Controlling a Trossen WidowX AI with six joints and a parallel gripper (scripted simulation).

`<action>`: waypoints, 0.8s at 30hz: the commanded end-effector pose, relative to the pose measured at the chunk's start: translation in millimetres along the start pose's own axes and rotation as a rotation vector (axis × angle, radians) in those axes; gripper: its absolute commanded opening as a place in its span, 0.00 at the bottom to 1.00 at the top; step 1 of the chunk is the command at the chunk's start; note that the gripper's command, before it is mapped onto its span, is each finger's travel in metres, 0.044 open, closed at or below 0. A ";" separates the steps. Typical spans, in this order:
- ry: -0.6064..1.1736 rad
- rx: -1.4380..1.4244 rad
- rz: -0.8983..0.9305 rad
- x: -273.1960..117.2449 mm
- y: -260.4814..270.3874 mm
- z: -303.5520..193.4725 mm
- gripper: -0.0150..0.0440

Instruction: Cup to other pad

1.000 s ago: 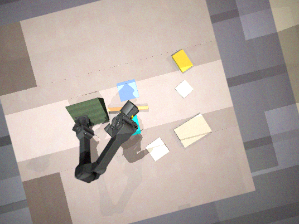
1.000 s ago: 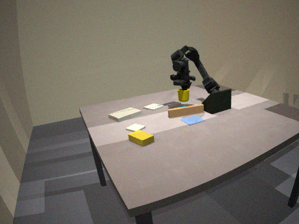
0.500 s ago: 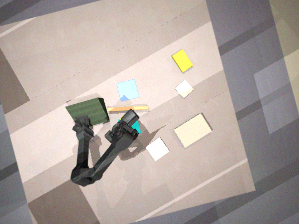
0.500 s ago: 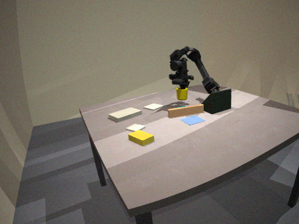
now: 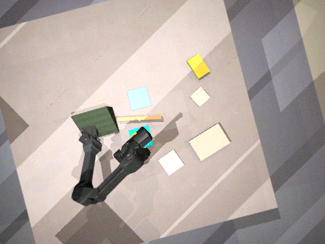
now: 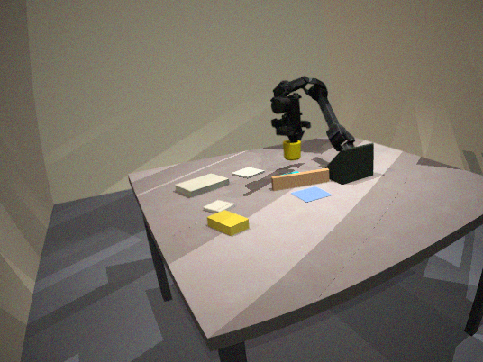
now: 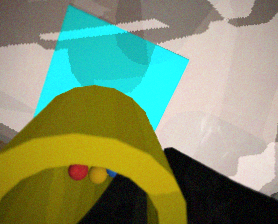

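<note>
The yellow cup (image 5: 133, 134) (image 6: 292, 150) (image 7: 95, 112) is upright in the air. A red marble (image 7: 78, 171), an orange-yellow marble (image 7: 98, 175) and part of a blue marble (image 7: 111, 172) show inside it. My gripper (image 6: 294, 140) is shut on the cup's wall, pointing down; its fingertips are hidden in the top view. The cyan pad (image 5: 149, 144) (image 6: 290, 173) (image 7: 165, 72) lies below the cup, partly hidden by the arm and cup. The light blue pad (image 5: 139, 98) (image 6: 311, 194) lies bare beyond the wooden bar.
The low wooden bar (image 5: 139, 118) (image 6: 300, 179) stands between the pads. A dark green block (image 5: 95, 121) (image 6: 356, 166) is at its end, near the arm's base. A cream box (image 5: 210, 141) (image 6: 202, 185), two small pale tiles (image 5: 171, 162) (image 5: 200, 96) and a yellow block (image 5: 197, 66) (image 6: 227, 222) lie farther off.
</note>
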State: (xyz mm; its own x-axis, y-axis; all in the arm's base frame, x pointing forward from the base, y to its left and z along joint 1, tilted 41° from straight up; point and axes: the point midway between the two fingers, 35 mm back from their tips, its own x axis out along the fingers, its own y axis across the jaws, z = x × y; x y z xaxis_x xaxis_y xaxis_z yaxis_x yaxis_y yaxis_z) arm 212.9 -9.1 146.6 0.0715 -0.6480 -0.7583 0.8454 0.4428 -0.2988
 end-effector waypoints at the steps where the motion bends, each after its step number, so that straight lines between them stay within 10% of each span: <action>1: -0.003 -0.003 -0.003 1.1 -4.9 3.9 0.25; 24: -0.003 -0.002 -0.002 26.0 -4.0 4.5 0.25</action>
State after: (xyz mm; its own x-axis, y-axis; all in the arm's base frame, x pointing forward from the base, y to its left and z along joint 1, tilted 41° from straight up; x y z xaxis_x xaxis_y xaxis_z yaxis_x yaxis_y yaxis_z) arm 214.1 -26.7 134.1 0.0733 -0.6475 -0.7585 0.8454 0.4439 -0.2972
